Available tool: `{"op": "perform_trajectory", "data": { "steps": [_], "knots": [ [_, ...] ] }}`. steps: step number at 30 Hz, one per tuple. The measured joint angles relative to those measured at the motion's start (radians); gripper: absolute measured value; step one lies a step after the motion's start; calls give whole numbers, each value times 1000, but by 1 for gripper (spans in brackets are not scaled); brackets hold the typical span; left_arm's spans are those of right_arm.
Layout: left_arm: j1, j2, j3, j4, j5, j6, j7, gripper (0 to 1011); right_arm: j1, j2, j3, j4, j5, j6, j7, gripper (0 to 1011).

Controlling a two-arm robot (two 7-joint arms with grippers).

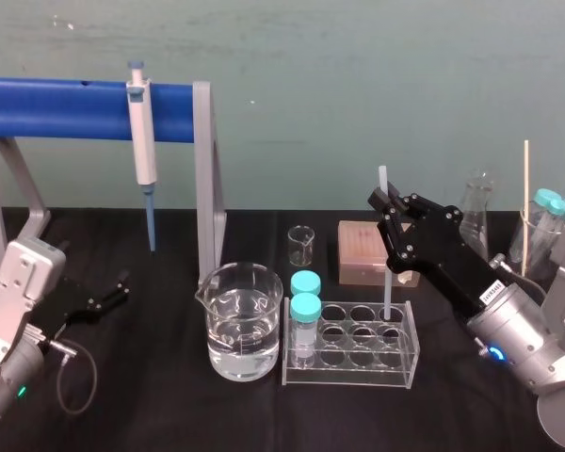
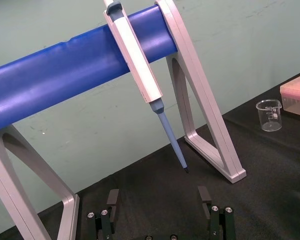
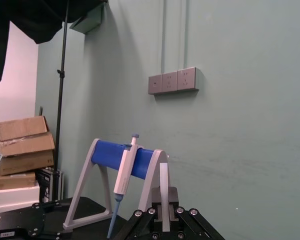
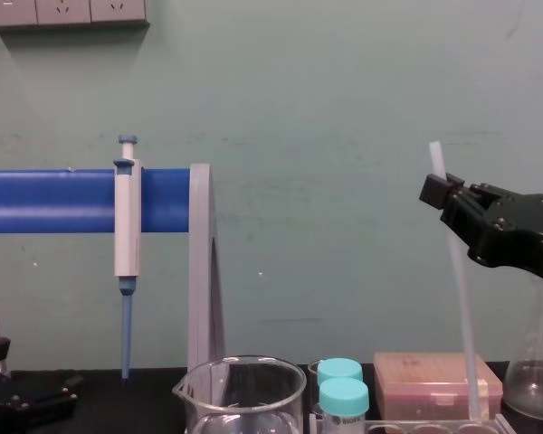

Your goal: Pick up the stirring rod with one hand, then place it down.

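Pinches the right claw shut on the rod near its top, high above the rack. Holds it almost upright, lower end down in a rear rack hole, probably to set it down. Rests the left claw, open wide, at the left of the table, idle.

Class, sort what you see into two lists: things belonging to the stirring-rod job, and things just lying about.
Job: stirring rod; right claw, shut on it above the tube rack.

Lying about: pipette on blue stand; large beaker; small beaker; capped tubes; tip box; flask; left claw, open, parked at left.
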Motion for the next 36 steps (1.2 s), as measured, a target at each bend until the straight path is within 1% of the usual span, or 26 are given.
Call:
{"op": "perform_trajectory", "data": {
  "steps": [15, 29, 36],
  "knots": [
    [0, 0, 0, 0, 0, 0, 0, 1000, -27, 9, 0, -24, -8, 32, -36, 70],
    [0, 0, 0, 0, 0, 0, 0, 1000, -31, 13, 3, -20, -9, 45, -43, 69],
    [0, 0, 0, 0, 0, 0, 0, 1000, -29, 14, 4, -7, -6, 52, -43, 70]
  ]
}}
